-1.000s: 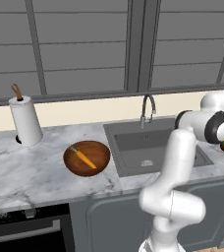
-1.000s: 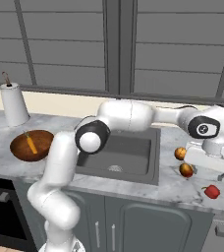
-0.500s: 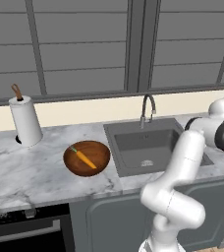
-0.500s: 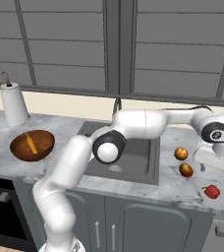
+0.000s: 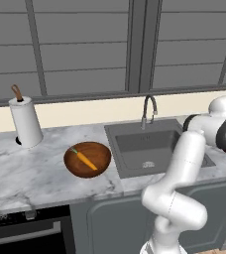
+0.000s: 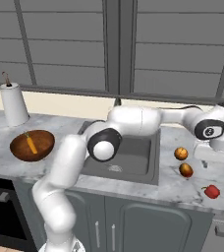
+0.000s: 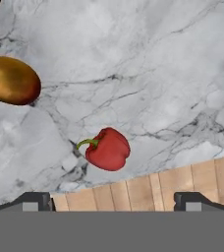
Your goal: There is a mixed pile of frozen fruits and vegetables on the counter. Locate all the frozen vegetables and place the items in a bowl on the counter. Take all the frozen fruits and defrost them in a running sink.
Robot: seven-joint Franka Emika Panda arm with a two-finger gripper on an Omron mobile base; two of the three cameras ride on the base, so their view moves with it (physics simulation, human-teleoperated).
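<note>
The pincer (image 7: 112,201) is hanging wide open, holding nothing, above the small red pepper (image 7: 108,149). The pepper is lying on the white marble surface (image 7: 148,64).

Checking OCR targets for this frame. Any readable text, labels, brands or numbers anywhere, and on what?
None readable in any view.
White marble counter: grey veins only, no print.
Small red pepper-shaped piece with green stem: no sticker.
Orange-brown balls: plain.
Dark reddish-brown wooden bowl holding the orange carrot: unmarked.
White paper towel roll: blank.
Light mark on the arm's dark joint cap: too small to read.
</note>
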